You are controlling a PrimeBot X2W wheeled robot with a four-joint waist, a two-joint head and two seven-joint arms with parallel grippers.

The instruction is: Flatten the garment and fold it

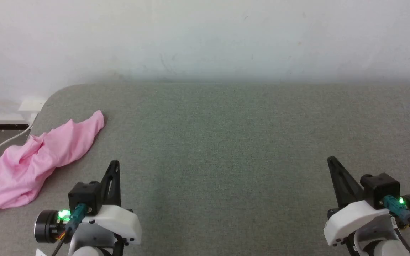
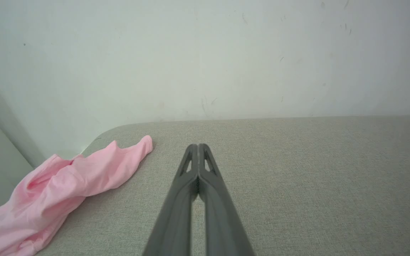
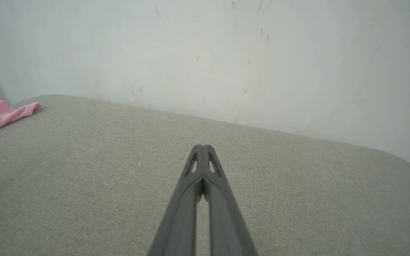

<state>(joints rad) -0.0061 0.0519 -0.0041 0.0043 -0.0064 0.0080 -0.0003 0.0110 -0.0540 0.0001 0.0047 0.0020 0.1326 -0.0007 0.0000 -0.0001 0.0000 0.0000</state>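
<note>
Fig. 1. My left fingers and my right fingers, each pair pressed together and holding nothing, over the grey table. The garment lies crumpled well to the left of my left fingers, at the table's corner (part seems to hang over the edge). To begin well, I should part the left fingers, pinch one edge rather than the heap, and draw it between both pairs.
</note>
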